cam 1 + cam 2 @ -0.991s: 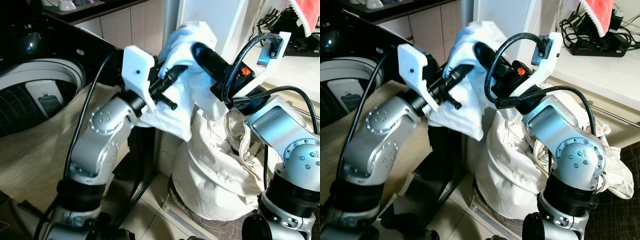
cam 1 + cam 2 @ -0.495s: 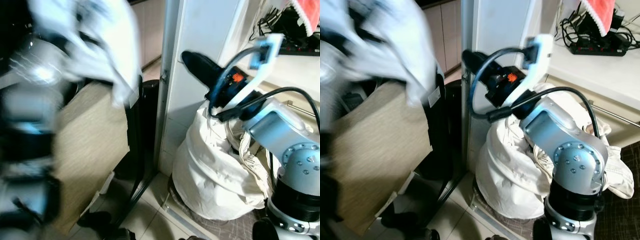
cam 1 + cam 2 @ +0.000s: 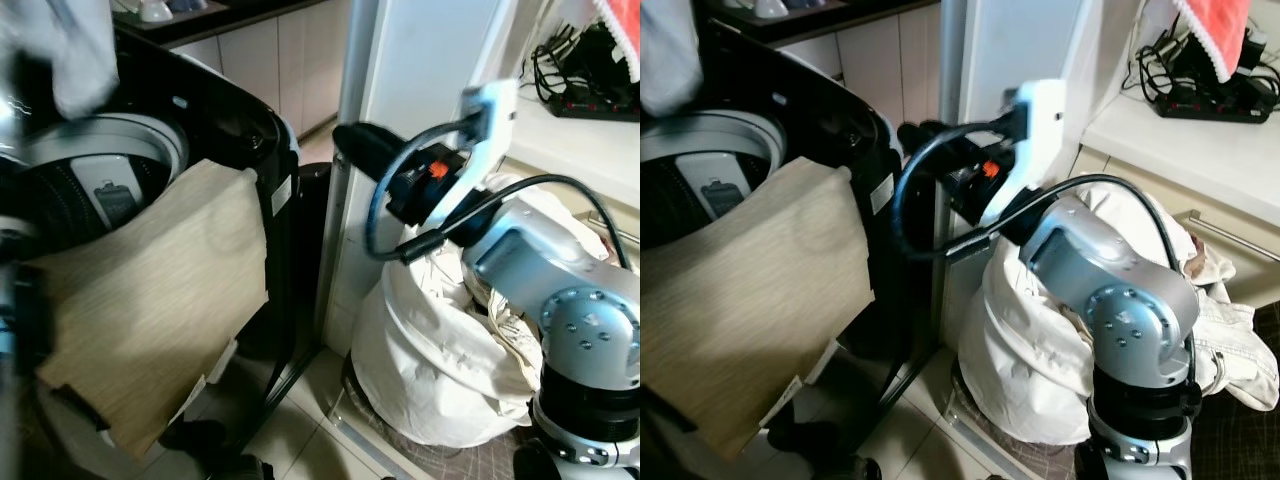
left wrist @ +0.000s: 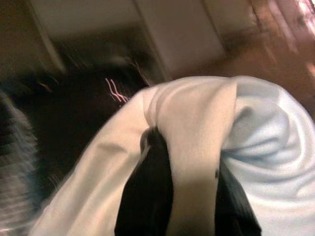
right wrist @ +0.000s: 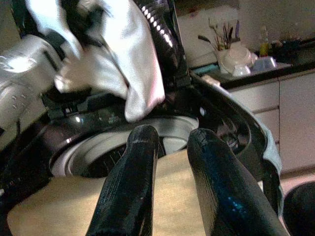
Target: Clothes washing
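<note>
White cotton garment (image 4: 197,147) clamped in my left jaws (image 4: 189,191) | hung above black top-load washer's steel drum (image 5: 113,142) | right jaws (image 5: 170,162) apart, empty.

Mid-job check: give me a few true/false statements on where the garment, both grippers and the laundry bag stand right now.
1. The left gripper is shut on the white garment. True.
2. The right gripper holds a piece of clothing. False: its fingers are bare, with a narrow gap.
3. The white garment hangs over the washing machine drum. True.
4. The white laundry bag sits on top of the washer. False: it stands on the floor beside it.
</note>
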Robot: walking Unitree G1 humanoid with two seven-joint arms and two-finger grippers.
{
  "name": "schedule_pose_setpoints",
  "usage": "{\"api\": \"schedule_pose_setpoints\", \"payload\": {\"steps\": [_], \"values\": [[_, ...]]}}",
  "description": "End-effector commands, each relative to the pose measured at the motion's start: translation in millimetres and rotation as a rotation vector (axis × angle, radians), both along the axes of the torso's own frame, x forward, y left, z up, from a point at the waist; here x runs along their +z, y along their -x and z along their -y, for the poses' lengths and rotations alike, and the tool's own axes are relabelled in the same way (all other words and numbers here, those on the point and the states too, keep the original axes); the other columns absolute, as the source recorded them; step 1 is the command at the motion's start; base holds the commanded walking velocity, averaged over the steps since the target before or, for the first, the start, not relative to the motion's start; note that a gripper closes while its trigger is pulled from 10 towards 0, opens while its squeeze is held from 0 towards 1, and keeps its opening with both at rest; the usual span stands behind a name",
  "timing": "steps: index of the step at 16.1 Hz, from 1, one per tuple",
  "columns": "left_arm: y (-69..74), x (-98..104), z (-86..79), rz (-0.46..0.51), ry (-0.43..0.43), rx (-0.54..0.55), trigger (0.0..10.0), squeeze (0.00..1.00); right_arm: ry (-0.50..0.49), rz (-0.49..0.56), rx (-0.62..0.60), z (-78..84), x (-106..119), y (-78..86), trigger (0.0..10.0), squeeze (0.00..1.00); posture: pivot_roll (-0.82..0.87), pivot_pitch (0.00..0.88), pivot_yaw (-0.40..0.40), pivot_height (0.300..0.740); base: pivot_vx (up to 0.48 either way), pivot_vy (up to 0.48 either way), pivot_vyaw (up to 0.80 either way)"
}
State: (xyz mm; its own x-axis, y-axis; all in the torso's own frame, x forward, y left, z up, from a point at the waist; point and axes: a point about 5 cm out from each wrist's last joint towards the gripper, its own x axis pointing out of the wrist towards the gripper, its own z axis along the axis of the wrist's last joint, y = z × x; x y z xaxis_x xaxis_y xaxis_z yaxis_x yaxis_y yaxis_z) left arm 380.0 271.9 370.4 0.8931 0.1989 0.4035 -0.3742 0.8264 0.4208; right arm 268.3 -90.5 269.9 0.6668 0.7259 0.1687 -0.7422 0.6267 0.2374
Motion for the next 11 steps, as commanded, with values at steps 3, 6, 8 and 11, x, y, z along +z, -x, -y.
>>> {"api": "schedule_pose_setpoints", "payload": {"steps": [3, 6, 8, 11], "values": [[-18.5, -97.8, -12.8, -0.372, 0.232, 0.083, 10.0, 0.00, 0.092, -0.011, -0.016, -0.6, -14.6, 1.8, 10.0, 0.00, -0.06, 0.007, -0.015, 0.740, 0.000, 0.000, 0.00], [-16.3, -116.1, -19.9, -0.453, 0.305, 0.110, 10.0, 1.00, 0.115, -0.003, 0.007, -1.3, -15.6, 7.3, 10.0, 0.00, -0.07, 0.006, -0.018, 0.740, 0.000, 0.000, 0.00], [-17.9, -120.2, -16.6, -0.522, 0.351, 0.037, 10.0, 1.00, 0.137, -0.011, 0.010, -1.7, -19.7, 7.6, 10.0, 0.00, -0.06, 0.005, -0.019, 0.740, 0.000, 0.000, 0.00], [-16.8, -119.5, -20.2, -0.547, 0.320, 0.049, 10.0, 1.00, 0.164, -0.029, 0.003, -1.1, -24.2, 6.1, 10.0, 0.00, -0.06, 0.008, -0.021, 0.740, 0.000, 0.000, 0.00]]}}
